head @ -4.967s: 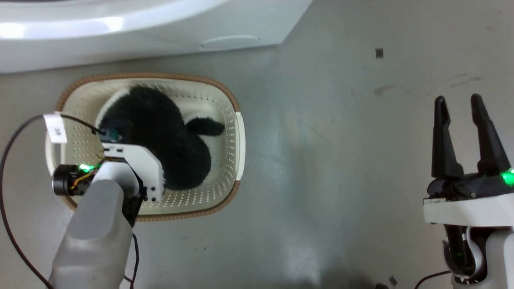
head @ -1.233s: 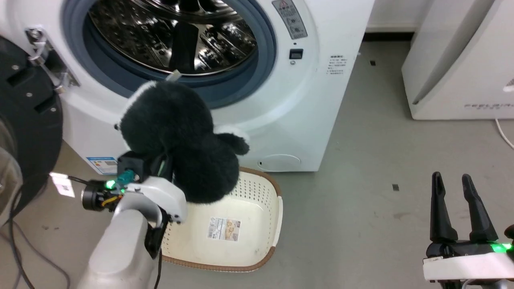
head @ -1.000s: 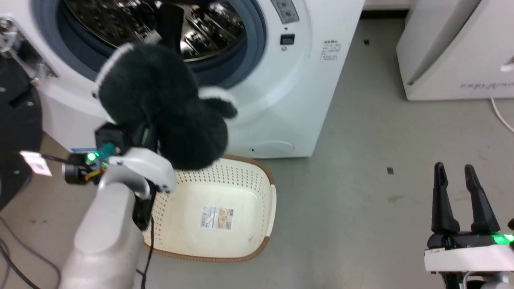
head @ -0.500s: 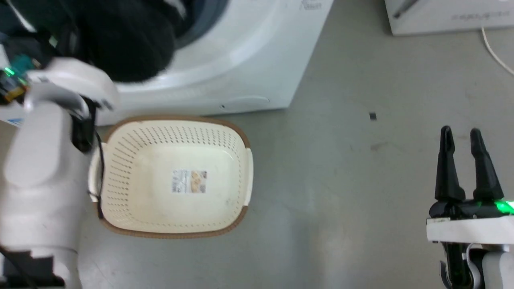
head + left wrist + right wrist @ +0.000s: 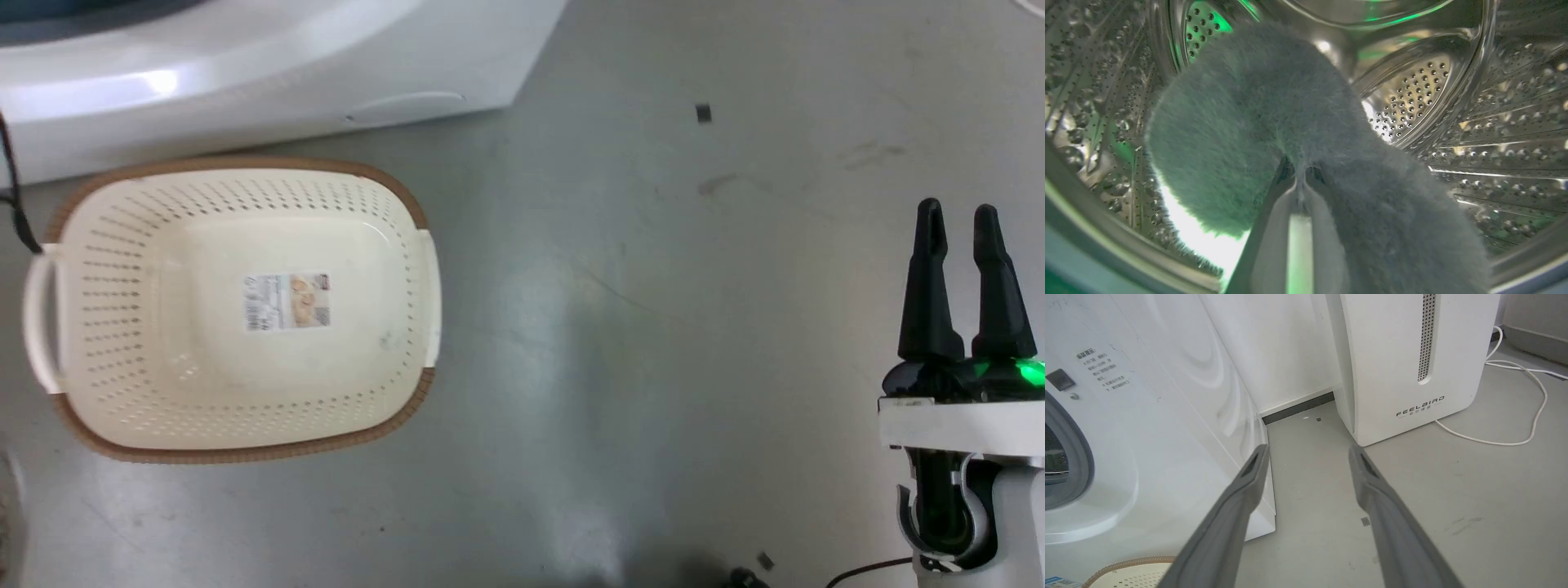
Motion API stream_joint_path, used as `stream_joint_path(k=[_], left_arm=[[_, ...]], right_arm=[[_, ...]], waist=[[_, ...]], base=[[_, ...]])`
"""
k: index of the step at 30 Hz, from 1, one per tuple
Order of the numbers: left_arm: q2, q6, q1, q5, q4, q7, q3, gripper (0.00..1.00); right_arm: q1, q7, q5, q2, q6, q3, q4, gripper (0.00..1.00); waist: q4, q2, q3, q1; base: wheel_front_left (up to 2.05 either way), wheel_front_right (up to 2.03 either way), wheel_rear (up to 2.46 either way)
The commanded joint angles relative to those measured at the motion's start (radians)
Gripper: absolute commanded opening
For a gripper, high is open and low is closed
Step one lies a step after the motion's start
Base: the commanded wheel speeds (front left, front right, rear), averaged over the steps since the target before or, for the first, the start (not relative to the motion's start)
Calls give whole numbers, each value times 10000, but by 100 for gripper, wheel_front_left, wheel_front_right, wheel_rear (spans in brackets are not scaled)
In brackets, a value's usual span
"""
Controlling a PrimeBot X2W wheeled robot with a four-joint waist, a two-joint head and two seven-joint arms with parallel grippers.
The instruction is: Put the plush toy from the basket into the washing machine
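In the left wrist view my left gripper (image 5: 1300, 173) is shut on the plush toy (image 5: 1257, 118), whose dark fur bulges around the fingers inside the shiny steel drum (image 5: 1453, 94) of the washing machine (image 5: 245, 49). The cream basket (image 5: 122, 408) lies on the floor with nothing in it but its label sticker (image 5: 287, 301), just in front of the washer's white base. My right gripper (image 5: 957, 220) stands open at the lower right of the head view, nothing between its fingers, and in its own view my right gripper (image 5: 1306, 453) points at the floor beside the washer (image 5: 1147, 416).
A white FEELBAIRD appliance (image 5: 1412, 359) stands right of the washer, with a white cable (image 5: 1515, 396) trailing on the grey floor (image 5: 653, 327). A narrow gap runs between the two machines. A basket rim (image 5: 1126, 565) shows at the lower left of the right wrist view.
The left arm has carried the toy up and forward into the drum and left the head view. The head camera has tilted down. The right gripper holds its place.
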Motion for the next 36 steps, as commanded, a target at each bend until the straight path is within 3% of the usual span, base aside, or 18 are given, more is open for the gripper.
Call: stream_joint_path(k=[1,8,12,13,18,25,36], left_arm=[[128,65,-408,133,10,-66,-4,0],[379,220,-1473,270,573,-66,-24,0],[521,551,-1853,438,700,-66,2,1],[544,598,-1842,509,701,-66,-34,100],[529,727,-1659,617,838,-66,-84,100],[314,590,-1192,388,1043,-66,63,100],[-284,413,213,369,1000,-66,15,100]], right_arm=[[-241,-44,102,-6,-7,25,-57,100],[-453,-44,231,-6,-7,121,-97,100],[-533,-44,299,-6,-7,153,-86,100],[-538,-44,326,-6,-7,155,-76,100],[-500,-44,301,-6,-7,273,-40,100],[-496,-44,138,-6,-7,309,-26,100],[-153,-44,-216,-6,-7,214,146,100]], waist=[[-360,0,496,-2],[-583,0,998,-2],[-639,0,1154,-2],[-632,0,1159,-2],[-567,0,1103,-2],[-414,0,781,-2],[60,0,-378,-2]], base=[[0,0,0],[0,0,0],[0,0,0],[0,0,0],[0,0,0],[0,0,0],[0,0,0]])
